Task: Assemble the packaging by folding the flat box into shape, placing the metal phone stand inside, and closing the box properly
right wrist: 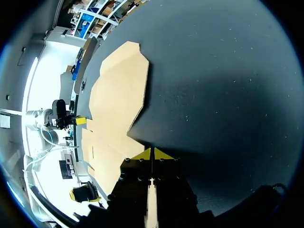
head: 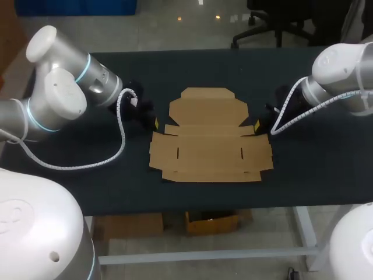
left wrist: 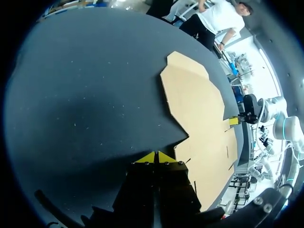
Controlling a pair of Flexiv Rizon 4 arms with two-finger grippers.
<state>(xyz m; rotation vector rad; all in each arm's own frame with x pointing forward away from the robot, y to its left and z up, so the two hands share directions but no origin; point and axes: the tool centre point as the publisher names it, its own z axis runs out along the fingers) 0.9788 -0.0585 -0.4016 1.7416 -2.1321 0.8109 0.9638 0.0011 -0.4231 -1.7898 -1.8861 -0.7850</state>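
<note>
A flat, unfolded cardboard box point(head: 208, 136) lies in the middle of the dark table point(head: 87, 192). My left gripper point(head: 155, 123) rests low at the box's left edge, shut with nothing in it; in the left wrist view its yellow tips point(left wrist: 155, 157) meet just beside the box point(left wrist: 199, 118). At the box's right edge, by a side flap, my right gripper point(head: 257, 125) is shut and empty too. In the right wrist view its tips point(right wrist: 152, 154) touch next to the cardboard point(right wrist: 118, 95). The other arm's gripper point(left wrist: 233, 120) point(right wrist: 80, 120) shows across the box in each wrist view. No metal phone stand is visible.
Bare dark tabletop point(head: 326, 175) surrounds the box on all sides. The table's front edge point(head: 192, 211) runs close below the box.
</note>
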